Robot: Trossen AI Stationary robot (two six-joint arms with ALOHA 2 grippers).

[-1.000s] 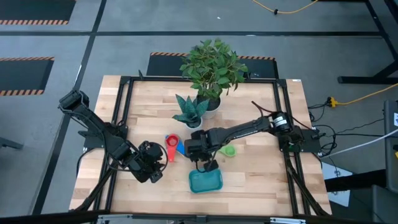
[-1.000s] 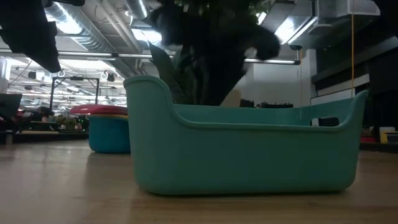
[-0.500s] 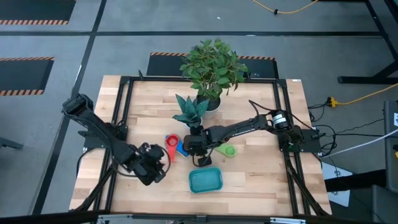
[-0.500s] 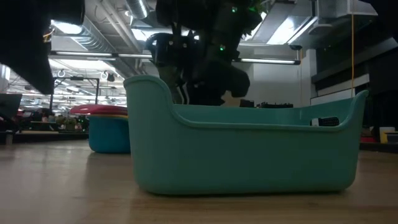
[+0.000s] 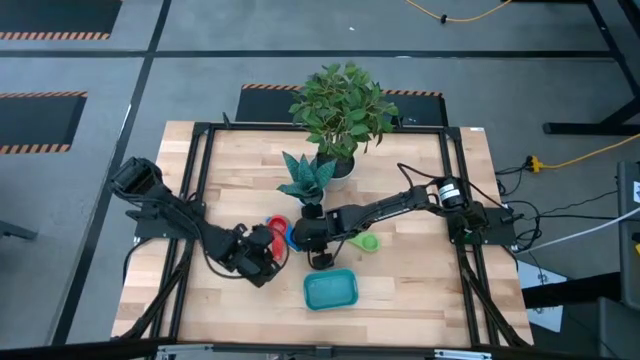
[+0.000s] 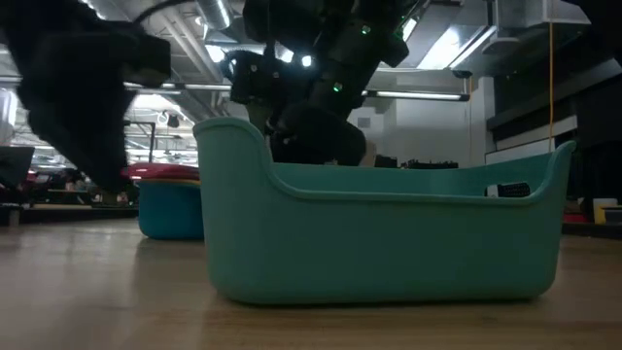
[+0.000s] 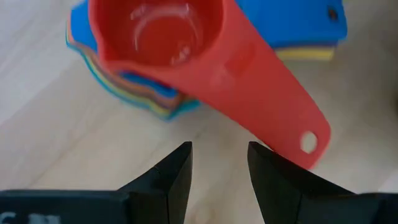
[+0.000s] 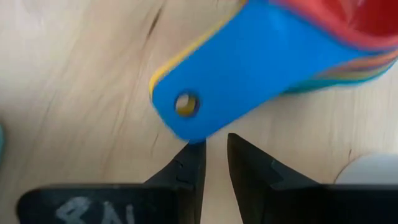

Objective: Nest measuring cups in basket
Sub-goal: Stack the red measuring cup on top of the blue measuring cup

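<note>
With the shallow teal plastic basket [image 5: 330, 290] apparently empty at lower centre, the nested stack of coloured plastic measuring cups [image 5: 281, 232] sat on the wooden desk [image 5: 410, 285] above-left, flanked by the left pincer [image 7: 217, 163] and right pincer [image 8: 214, 155], fingers slightly apart, gripping nothing.

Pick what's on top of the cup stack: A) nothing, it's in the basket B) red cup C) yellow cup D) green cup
B: the left wrist view shows the red cup sitting on the blue-and-yellow stack, which is on the table beside the basket, not in it.
</note>
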